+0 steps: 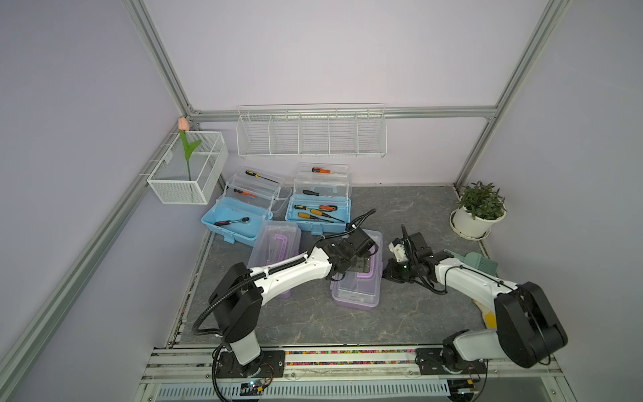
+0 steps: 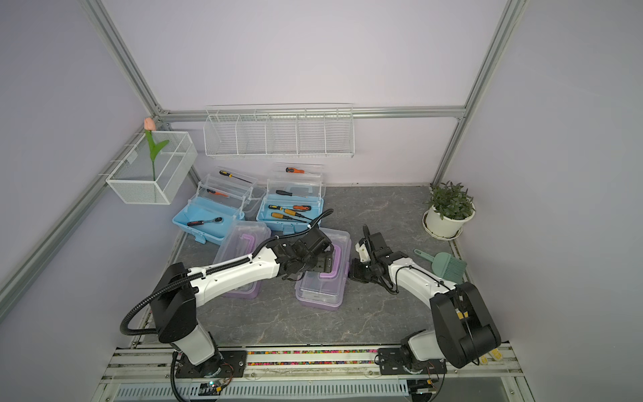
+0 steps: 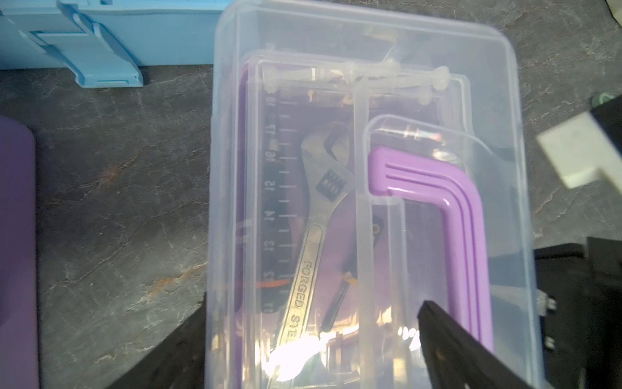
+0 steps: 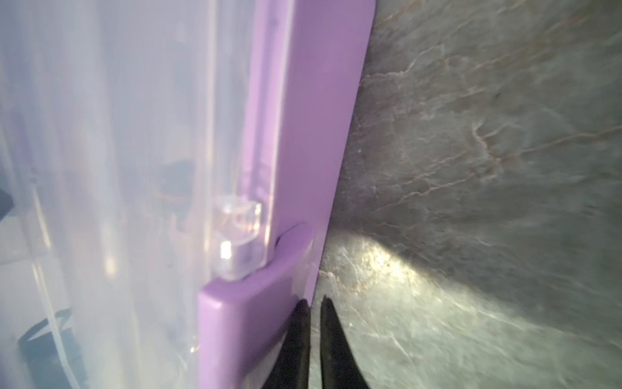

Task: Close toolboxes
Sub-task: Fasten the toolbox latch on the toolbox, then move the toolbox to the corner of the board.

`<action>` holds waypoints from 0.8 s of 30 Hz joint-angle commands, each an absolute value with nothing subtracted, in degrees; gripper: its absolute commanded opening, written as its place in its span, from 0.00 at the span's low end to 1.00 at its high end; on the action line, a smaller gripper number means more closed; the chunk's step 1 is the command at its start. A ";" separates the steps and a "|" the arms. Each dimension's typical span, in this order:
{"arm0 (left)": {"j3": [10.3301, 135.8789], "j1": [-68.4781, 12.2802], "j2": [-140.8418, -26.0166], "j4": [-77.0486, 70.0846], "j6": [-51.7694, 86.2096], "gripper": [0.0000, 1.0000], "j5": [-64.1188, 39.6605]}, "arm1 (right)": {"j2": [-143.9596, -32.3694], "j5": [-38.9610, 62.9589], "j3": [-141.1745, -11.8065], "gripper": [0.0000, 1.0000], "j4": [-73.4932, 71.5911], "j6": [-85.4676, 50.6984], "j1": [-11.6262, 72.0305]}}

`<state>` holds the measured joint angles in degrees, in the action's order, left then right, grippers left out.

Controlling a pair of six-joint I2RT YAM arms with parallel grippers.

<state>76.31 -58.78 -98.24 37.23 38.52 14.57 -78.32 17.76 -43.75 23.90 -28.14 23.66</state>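
Two light blue toolboxes (image 1: 233, 222) (image 1: 318, 217) stand open at the back, with tools in their trays. Two purple toolboxes (image 1: 276, 243) (image 1: 355, 296) lie in the middle, clear lids down. My left gripper (image 3: 313, 303) hangs open over the right purple toolbox (image 3: 505, 101). One finger (image 3: 181, 343) is beside its wall, and the second stands over the lid by the purple handle (image 3: 454, 208). A steel wrench (image 3: 313, 235) shows through the lid. My right gripper (image 4: 314, 299) is shut, with its tips against the purple latch (image 4: 249, 316) on that box's side, low by the table.
White wire baskets (image 1: 311, 132) (image 1: 188, 170) hang on the walls; the left one holds a tulip. A potted plant (image 1: 478, 212) stands at the back right. A green brush and dustpan (image 2: 449, 266) lie behind my right arm. The blue box's latch (image 3: 107, 67) lies close to the purple lid.
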 commanded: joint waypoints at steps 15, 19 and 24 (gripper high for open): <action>83.61 -58.45 -83.88 39.69 26.50 0.99 16.12 | -65.87 2.44 -55.97 0.83 45.88 -26.96 28.00; 74.87 -55.56 -74.13 39.29 27.02 0.99 18.73 | -66.97 -1.45 -58.18 0.86 46.82 -29.25 31.05; 66.13 -51.52 -63.91 42.00 28.75 1.00 20.60 | -72.72 -4.51 -60.91 0.85 47.37 -30.29 34.91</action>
